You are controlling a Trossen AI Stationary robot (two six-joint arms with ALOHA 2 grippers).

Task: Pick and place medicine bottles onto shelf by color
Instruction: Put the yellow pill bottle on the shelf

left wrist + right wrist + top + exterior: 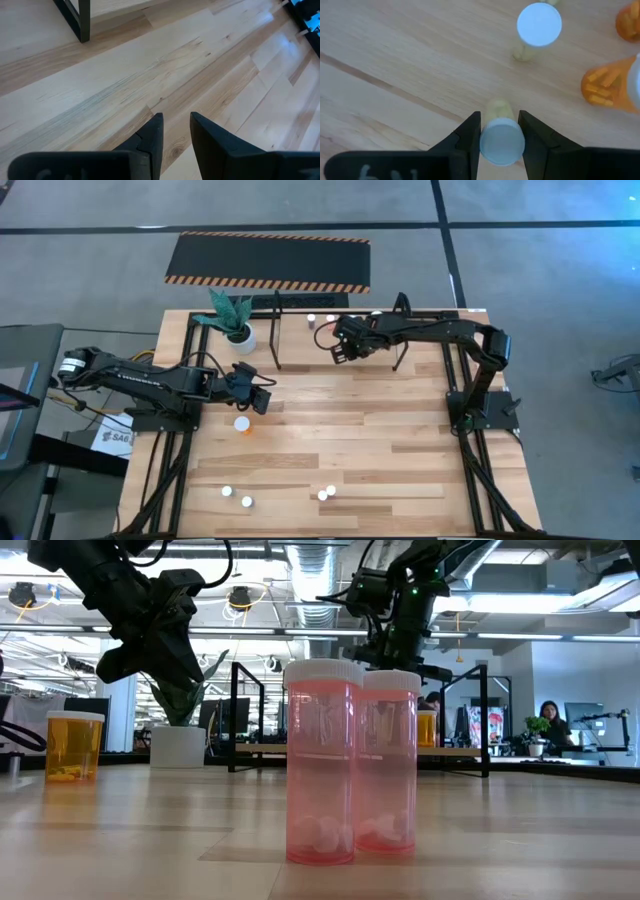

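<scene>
My right gripper (501, 131) is part open over a small white-capped bottle (501, 142) with a pale greenish body. It is at the far middle of the table (340, 345), by the black tube shelf (277, 330). Another pale white-capped bottle (539, 24) and two orange ones (607, 85) stand upright on the wood just beyond it. My left gripper (176, 127) is nearly closed and empty above bare wood, left of centre (255, 395). An orange bottle (242, 423) stands just near of it. Two pink bottles (322, 760) stand side by side near the front edge. My right gripper is lined up to take the bottle between its two fingers at the white cap (501, 150), one finger (470, 135) on each side. The fingers come from above, pointing down. The bottle is upright, its body below the cap. Whether its base is on the wood I cannot tell.
A white pot with a green plant (238, 330) stands at the shelf's left end. Two more white-capped bottles (237, 497) stand near the front left. A black mat with striped orange edges (268, 262) lies beyond the table. People sit in the room behind (548, 720).
</scene>
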